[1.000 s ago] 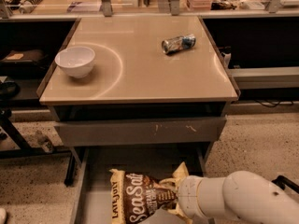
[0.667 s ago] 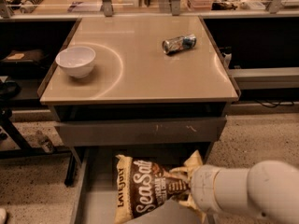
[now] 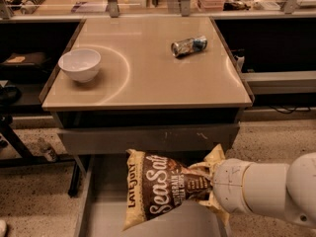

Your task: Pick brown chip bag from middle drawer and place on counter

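The brown chip bag (image 3: 158, 189), dark brown with white "Sea Salt" lettering and pale ends, hangs above the open middle drawer (image 3: 101, 216), level with its front. My gripper (image 3: 210, 184) is at the bag's right end and shut on it. The white wrist (image 3: 237, 186) coming in from the right hides most of the fingers. The bag is tilted, its left end free in the air. The beige counter (image 3: 148, 83) lies above and behind, higher than the bag.
A white bowl (image 3: 79, 64) stands on the counter's left side. A crushed silver-blue can (image 3: 189, 45) lies at its back right. A closed grey drawer front (image 3: 148, 138) sits just under the counter. Shelves and floor clutter flank the cabinet.
The bag has risen from the drawer floor and moved up toward the cabinet front. My arm has lifted with it and stayed on the right.
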